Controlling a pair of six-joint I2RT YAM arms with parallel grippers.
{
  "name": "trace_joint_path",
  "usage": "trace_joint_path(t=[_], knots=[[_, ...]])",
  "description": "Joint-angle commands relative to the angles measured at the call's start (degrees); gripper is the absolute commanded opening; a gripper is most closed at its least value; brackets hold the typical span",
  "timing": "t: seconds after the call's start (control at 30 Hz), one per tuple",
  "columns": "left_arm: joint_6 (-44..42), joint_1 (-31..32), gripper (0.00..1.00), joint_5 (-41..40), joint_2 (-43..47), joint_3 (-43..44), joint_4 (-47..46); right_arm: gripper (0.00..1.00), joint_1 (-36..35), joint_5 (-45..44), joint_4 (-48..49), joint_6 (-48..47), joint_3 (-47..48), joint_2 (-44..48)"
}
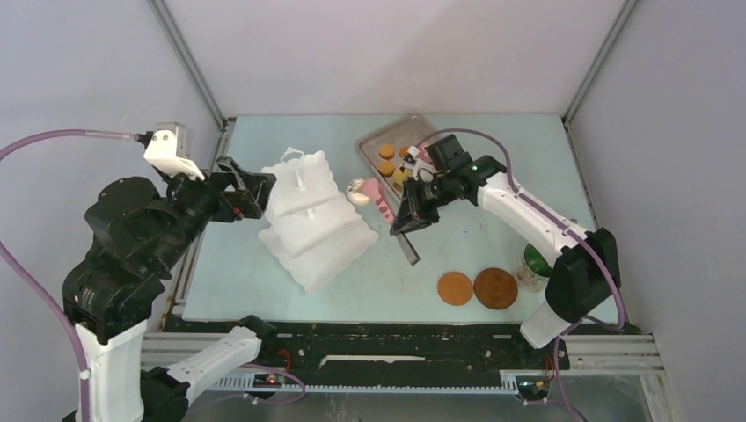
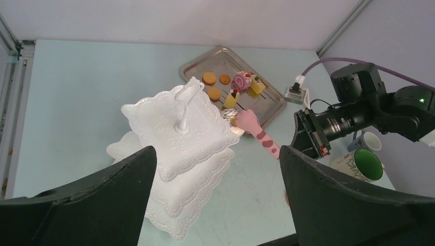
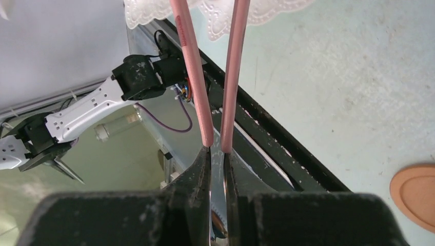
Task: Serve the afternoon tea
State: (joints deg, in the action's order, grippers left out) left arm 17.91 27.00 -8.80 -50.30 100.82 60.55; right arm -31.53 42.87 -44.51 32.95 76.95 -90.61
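The white three-tier stand (image 1: 308, 215) (image 2: 179, 123) stands left of centre, its tiers showing no pastries. My right gripper (image 1: 413, 215) (image 3: 216, 154) is shut on the handle end of the pink tongs (image 1: 380, 200) (image 2: 259, 134) (image 3: 197, 77). The tongs' tips pinch a pale pastry (image 1: 357, 189) (image 2: 233, 120) at the stand's right edge. Orange biscuits (image 1: 387, 151) (image 2: 209, 78) and cake slices (image 2: 256, 84) lie on the silver tray (image 1: 374, 141) (image 2: 272, 110). My left gripper (image 1: 251, 189) (image 2: 216, 154) hangs open just left of the stand, holding nothing.
Two brown coasters (image 1: 456, 287) (image 1: 495, 287) lie near the front right, one showing in the right wrist view (image 3: 415, 195). A green-lined mug (image 1: 533, 264) (image 2: 367, 164) and a small white cup (image 2: 370, 142) stand beside the right arm's base.
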Motion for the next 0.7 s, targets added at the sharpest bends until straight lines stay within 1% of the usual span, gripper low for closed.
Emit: trace_joint_path(t=[0.0,0.1,0.2,0.4,0.5,0.67], knots=[[-1.3,0.3,0.97,-0.7,0.3,-0.3,-1.6,0.06,-3.4,-3.6,-5.6,-3.7,12.3,-5.4],[-2.3,0.7,0.98,-2.3,0.9,0.6,-0.5,0.06,-6.5,-5.5,-11.2,-6.8,19.8,-9.8],[-3.2,1.2,0.98,-3.7,0.8,1.5,0.1,0.07,-8.3,-4.9,-13.7,-7.7,23.1,-12.5],[-2.7,0.5,0.98,-4.1,1.1,1.1,0.0,0.07,-9.3,-3.0,-14.4,-7.9,21.5,-12.3],[-2.5,0.2,0.98,-3.6,1.0,0.6,-0.5,0.08,-10.2,-3.5,-15.4,-8.7,22.1,-13.0],[-2.4,0.2,0.98,-3.3,0.7,0.8,-0.4,0.13,-10.7,-4.4,-16.1,-8.7,24.2,-15.6]])
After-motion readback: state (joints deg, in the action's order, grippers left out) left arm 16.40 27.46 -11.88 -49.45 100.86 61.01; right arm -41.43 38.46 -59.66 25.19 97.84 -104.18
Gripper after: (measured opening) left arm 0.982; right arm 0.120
